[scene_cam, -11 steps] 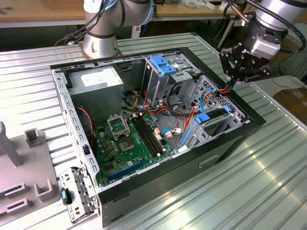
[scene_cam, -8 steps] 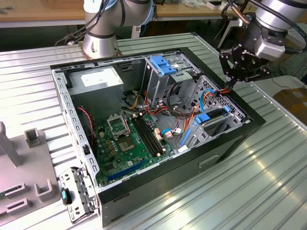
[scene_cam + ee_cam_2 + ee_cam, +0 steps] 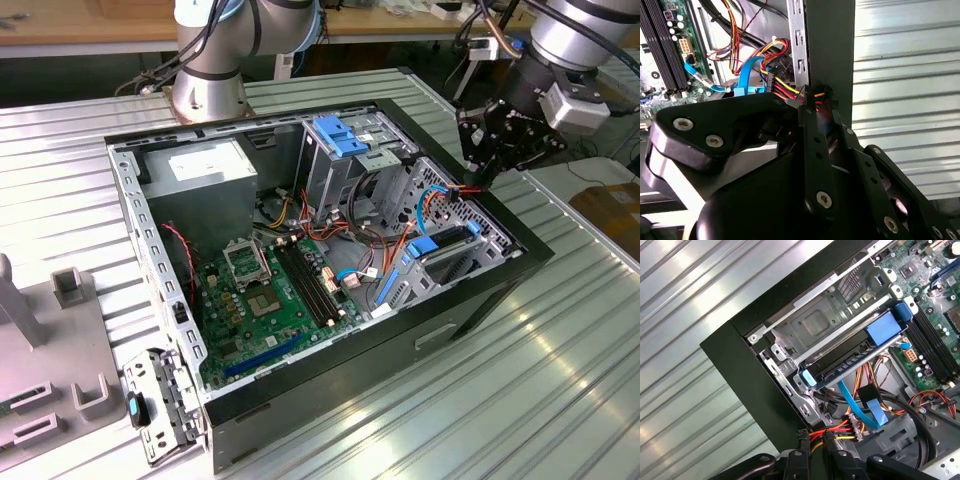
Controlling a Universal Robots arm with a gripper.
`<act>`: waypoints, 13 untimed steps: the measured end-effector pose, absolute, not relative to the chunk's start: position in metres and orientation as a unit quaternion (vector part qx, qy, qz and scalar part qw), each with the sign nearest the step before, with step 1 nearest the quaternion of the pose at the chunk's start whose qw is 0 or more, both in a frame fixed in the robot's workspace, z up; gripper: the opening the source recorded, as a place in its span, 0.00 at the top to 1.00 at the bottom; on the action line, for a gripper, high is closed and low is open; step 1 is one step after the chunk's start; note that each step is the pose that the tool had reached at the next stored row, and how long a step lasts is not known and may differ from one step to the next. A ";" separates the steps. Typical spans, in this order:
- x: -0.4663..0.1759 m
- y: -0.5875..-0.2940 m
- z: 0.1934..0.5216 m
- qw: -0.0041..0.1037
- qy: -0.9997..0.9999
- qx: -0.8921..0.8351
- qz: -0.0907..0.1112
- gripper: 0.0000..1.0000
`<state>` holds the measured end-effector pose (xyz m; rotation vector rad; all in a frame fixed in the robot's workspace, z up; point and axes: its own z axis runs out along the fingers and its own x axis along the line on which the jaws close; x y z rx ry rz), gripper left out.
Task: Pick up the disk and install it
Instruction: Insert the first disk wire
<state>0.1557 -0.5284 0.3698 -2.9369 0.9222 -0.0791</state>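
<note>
Nearest, the tool (image 3: 819, 100) is clenched on the plug (image 3: 823, 92) of red and yellow wires at the computer case's (image 3: 740, 370) rim. Inside that case the disk (image 3: 855, 357) sits in its cage. It looks stiff, weighty and shock-sensitive, best held by its blue side rails.

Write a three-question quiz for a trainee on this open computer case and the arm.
1. Where is the disk? A) on the ribbed table; B) in the metal drive cage inside the case; C) held up above the case.
2. True or false: the gripper hangs over the middle of the motherboard.
3. Fill in: the flat cable near the disk is coloured ____.
Key: 1 B. 2 False: it is at the case's edge, by the red and yellow wires. 3 Blue.
</note>
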 end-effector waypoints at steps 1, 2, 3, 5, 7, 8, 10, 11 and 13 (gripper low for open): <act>0.156 -0.528 0.370 0.031 0.294 -0.955 -0.026 0.73; 0.156 -0.528 0.369 0.031 0.289 -0.956 -0.027 0.73; 0.156 -0.528 0.369 0.031 0.286 -0.957 -0.027 0.73; 0.156 -0.528 0.370 0.029 0.286 -0.958 -0.028 0.73; 0.156 -0.523 0.378 0.020 0.285 -0.958 -0.031 0.73; 0.156 -0.522 0.378 0.016 0.285 -0.958 -0.034 0.73; 0.156 -0.522 0.376 0.011 0.265 -0.963 -0.037 0.73; 0.156 -0.522 0.376 0.011 0.259 -0.965 -0.037 0.73; 0.157 -0.522 0.372 0.012 0.226 -0.973 -0.036 0.73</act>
